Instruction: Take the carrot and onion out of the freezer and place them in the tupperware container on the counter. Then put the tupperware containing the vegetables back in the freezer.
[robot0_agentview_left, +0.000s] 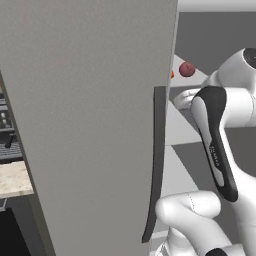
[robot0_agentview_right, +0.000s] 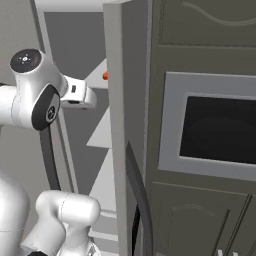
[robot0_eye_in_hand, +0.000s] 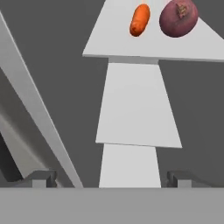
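pincer (robot0_eye_in_hand: 112, 178): wide open, empty | carrot (robot0_eye_in_hand: 139, 20); onion (robot0_eye_in_hand: 178, 18): side by side, freezer (robot0_agentview_left: 90, 125) shelf

White rounded arm (robot0_agentview_left: 220, 150), black joint covers, dark grey fingers (robot0_eye_in_hand: 43, 178).

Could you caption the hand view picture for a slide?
Open gripper faces pale freezer shelves; short orange carrot beside round red-purple onion.

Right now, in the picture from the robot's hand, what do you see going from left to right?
Slanted pale grey freezer door edge → small bright orange carrot → round dark red-purple onion, both on the top pale shelf.
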